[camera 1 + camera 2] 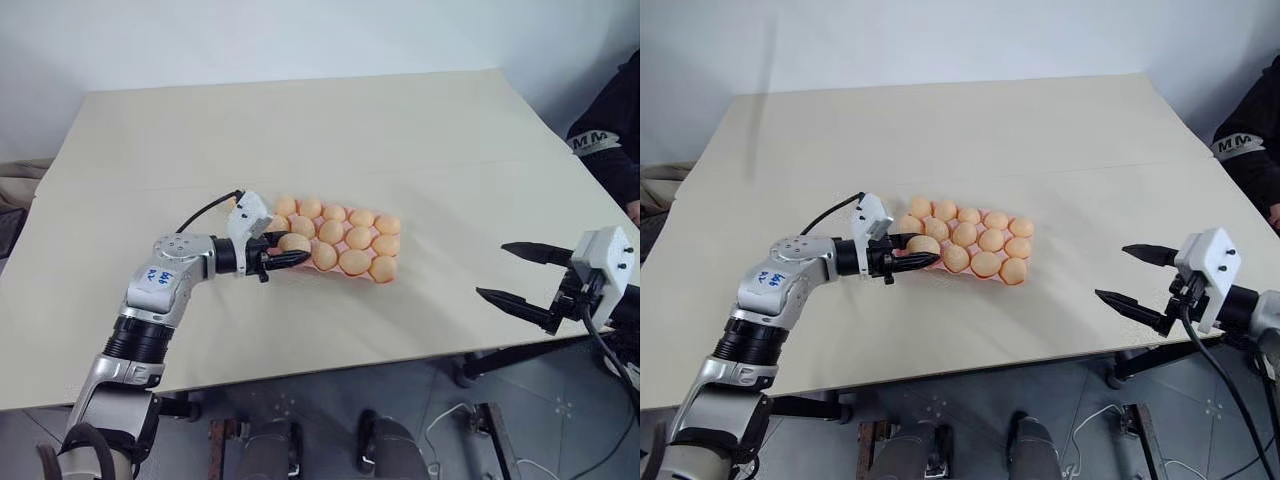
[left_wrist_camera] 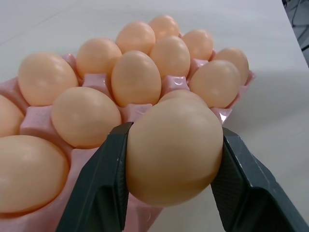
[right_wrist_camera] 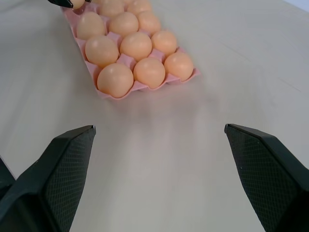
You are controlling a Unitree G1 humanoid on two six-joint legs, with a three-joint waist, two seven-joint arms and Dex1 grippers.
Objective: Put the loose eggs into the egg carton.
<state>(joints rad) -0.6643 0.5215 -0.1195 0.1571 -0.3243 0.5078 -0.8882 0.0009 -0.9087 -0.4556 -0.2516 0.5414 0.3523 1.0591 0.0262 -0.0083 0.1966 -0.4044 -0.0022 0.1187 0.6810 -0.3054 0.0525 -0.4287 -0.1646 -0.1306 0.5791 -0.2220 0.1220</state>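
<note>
**Egg carton nearly full; one egg held at its left end**

Left gripper (image 1: 290, 259): clenched on a single egg (image 2: 174, 147), one black finger on each side of it. The egg is held at the left end of the egg carton (image 3: 110, 93), at the row nearest the front edge of the table (image 1: 330, 120); whether it already touches a cup cannot be told.

Carton: a pink moulded tray lying near the middle of the table, its long side running left to right and angled slightly toward the front edge at its right end. Pale orange eggs (image 1: 358, 237) sit upright in the cups across all three rows. The right end is fully occupied, as the right wrist view shows. The cups beneath the left gripper are hidden.

Surroundings: bare table surface lies on every side of the carton. The widest open stretches are toward the far edge and toward the right edge.

Right gripper (image 1: 1145, 276): released, fingers spread wide, holding nothing. It stands over the front right corner of the table, well apart from the carton.
</note>
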